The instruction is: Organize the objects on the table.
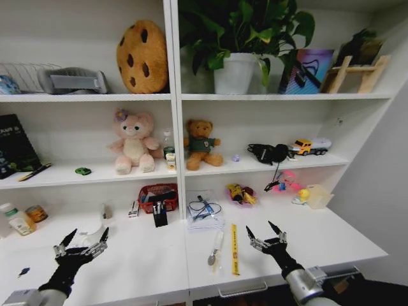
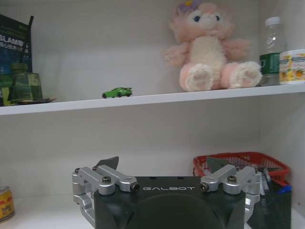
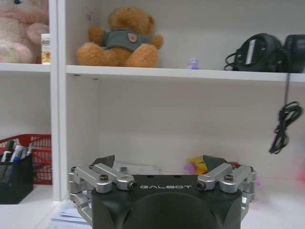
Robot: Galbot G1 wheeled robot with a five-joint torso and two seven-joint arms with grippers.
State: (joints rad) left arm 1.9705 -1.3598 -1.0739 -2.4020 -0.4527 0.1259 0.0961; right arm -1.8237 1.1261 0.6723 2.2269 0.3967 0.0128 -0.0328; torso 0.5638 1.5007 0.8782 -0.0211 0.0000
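- While the left gripper (image 1: 81, 241) is hovering spread wide and holding nothing above the table's (image 1: 137, 264) left half, its wrist view is revealing the green toy car (image 2: 117, 92) sitting on the shelf above, beside a pink plush (image 2: 209, 45).
- Rightward, the right gripper (image 1: 263, 232) is hanging equally wide and bare near the front edge, its body reading "GALBOT".
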